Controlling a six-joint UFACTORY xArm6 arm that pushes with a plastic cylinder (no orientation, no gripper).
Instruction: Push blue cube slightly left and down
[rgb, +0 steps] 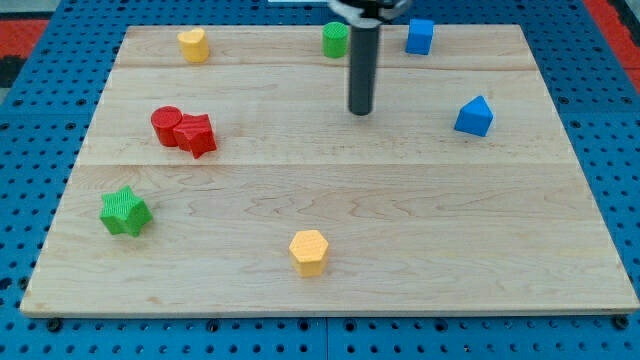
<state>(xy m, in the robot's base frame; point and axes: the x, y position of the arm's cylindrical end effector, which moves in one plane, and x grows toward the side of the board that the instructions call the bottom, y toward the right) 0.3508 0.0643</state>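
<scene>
The blue cube (420, 36) sits near the view's top edge of the wooden board (330, 200), right of centre. My tip (360, 110) is the lower end of a dark rod. It stands below and to the left of the blue cube, clearly apart from it. A green cylinder (335, 40) stands just left of the rod's upper part, near the top edge.
A blue house-shaped block (474, 117) lies at the right. A yellow block (193, 44) is at the top left. A red cylinder (167, 125) touches a red star-like block (197, 135) at the left. A green star (124, 211) and a yellow hexagon (309, 251) lie lower down.
</scene>
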